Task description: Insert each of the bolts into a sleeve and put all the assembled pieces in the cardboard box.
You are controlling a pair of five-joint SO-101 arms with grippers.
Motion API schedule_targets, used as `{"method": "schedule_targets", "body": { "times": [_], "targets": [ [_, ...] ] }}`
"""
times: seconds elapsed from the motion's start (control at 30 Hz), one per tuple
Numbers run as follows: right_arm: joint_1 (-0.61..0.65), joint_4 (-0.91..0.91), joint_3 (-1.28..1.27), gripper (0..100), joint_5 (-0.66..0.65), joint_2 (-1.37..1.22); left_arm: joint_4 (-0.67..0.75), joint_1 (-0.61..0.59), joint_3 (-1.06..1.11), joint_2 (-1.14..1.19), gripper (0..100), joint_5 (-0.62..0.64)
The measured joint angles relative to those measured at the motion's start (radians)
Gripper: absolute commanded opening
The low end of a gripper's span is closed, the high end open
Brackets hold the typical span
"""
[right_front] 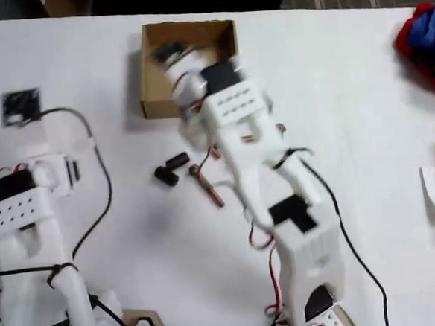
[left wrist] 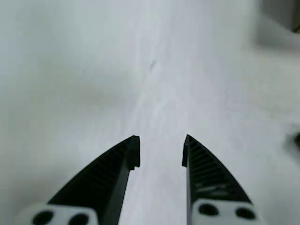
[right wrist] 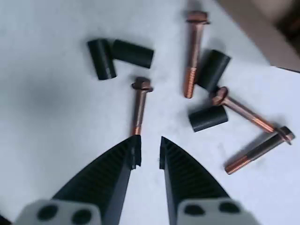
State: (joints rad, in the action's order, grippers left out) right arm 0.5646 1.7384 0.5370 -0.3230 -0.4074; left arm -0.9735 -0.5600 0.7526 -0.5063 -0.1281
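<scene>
Low over the white table point(right wrist: 47, 117), right gripper point(right wrist: 150, 152) hangs slightly parted, empty, tips just short of a bolt point(right wrist: 139, 105). Stiff, light, slick, I'd guess: pinch mid-shank. Black sleeves point(right wrist: 132, 53) lie beyond, near the cardboard box point(right_front: 154, 104).

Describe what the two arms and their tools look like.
The left arm and right arm are white, blocky shells with black motor blocks, panels of small holes, trailing black cables and thin red wires. The left tool and right tool each have two black, tapered, ribbed fingers on white mounts with round holes.
</scene>
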Motion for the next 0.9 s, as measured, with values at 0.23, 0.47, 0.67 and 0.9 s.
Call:
{"method": "schedule_targets", "body": {
  "times": [0.23, 0.47, 0.67, 0.9],
  "targets": [
    [0.087, -0.173, -0.173, 5.9, -0.021, 0.012, 0.074, -0.394, 0.071, 0.000, 17, 0.000],
    [0.189, -0.339, -0.173, 5.9, -0.021, -0.127, 0.133, -0.664, 0.071, 0.000, 17, -0.081],
    [0.186, -0.376, -0.074, 5.9, -0.021, -0.267, 0.133, -0.704, 0.078, 0.000, 17, -0.129],
    [0.176, -0.376, 0.078, 5.9, -0.023, -0.402, 0.133, -0.706, 0.078, 0.000, 17, -0.137]
  ]
}}
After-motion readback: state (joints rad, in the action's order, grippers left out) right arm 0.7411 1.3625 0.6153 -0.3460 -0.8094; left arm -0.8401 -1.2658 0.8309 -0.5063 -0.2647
